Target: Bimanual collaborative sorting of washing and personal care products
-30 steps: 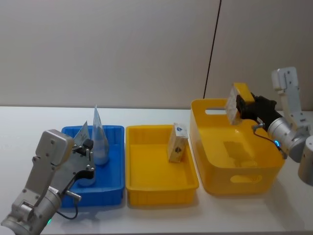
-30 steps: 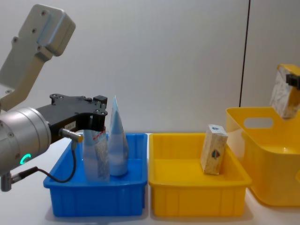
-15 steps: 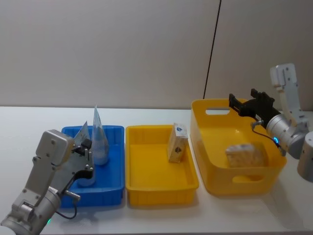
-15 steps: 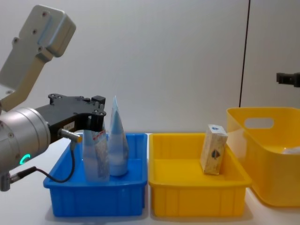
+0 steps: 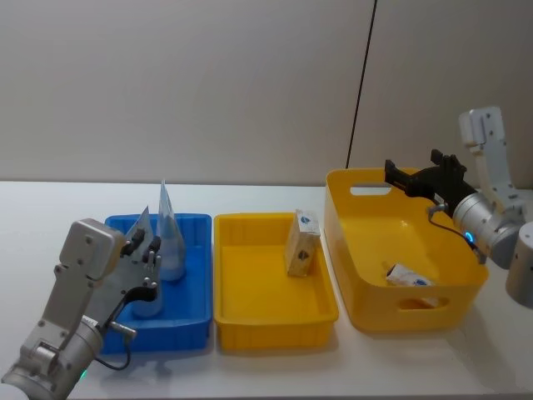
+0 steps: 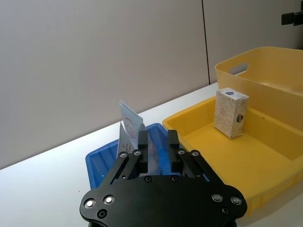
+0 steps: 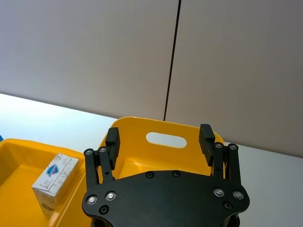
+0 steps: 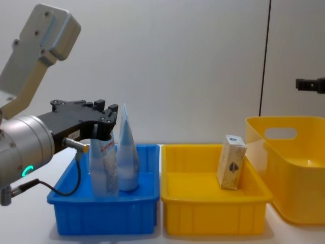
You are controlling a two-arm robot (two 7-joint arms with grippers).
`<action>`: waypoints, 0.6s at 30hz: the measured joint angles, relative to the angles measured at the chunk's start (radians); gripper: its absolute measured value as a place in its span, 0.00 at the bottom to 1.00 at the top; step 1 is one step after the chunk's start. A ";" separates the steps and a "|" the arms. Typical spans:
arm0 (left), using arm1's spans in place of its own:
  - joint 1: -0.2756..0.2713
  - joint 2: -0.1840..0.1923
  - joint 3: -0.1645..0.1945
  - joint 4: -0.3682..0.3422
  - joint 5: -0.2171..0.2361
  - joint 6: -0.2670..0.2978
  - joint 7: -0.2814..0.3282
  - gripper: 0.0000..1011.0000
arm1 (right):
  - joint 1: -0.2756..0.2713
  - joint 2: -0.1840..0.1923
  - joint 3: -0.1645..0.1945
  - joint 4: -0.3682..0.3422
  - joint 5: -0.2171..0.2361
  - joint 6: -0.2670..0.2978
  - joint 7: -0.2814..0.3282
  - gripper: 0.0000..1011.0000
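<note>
Two pale blue tubes stand upright in the blue bin [image 5: 187, 329]: a plain tapered one [image 8: 127, 152] and one with a red-and-white label [image 8: 104, 165]. My left gripper [image 8: 105, 109] sits at the labelled tube [image 6: 129, 125], its fingers a little apart. A tan box with a blue mark [image 5: 301, 243] leans in the shallow yellow bin [image 5: 275, 321]. Another small box [image 5: 408, 275] lies on the floor of the tall yellow bin [image 5: 366, 300]. My right gripper [image 5: 412, 177] hangs open above that bin's far rim, holding nothing.
The three bins stand side by side on the white table, blue at the left, tall yellow at the right. A grey wall with a dark vertical seam runs behind them. Bare table lies in front of the bins.
The right gripper opened and its box dropped into the tall yellow bin, coming to rest on the floor. The left gripper's fingers spread slightly at the labelled tube, which stayed put.
</note>
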 joint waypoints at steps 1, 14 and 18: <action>0.000 0.000 0.000 0.000 0.000 0.000 0.000 0.21 | 0.000 0.000 0.000 0.000 0.000 0.000 0.000 0.99; -0.009 -0.002 -0.003 0.011 0.006 0.006 -0.007 0.62 | 0.002 0.000 0.000 0.002 0.000 0.000 0.002 0.99; -0.023 -0.005 -0.003 0.027 0.007 0.014 -0.018 0.74 | 0.002 0.000 0.000 0.002 0.000 0.000 0.002 0.99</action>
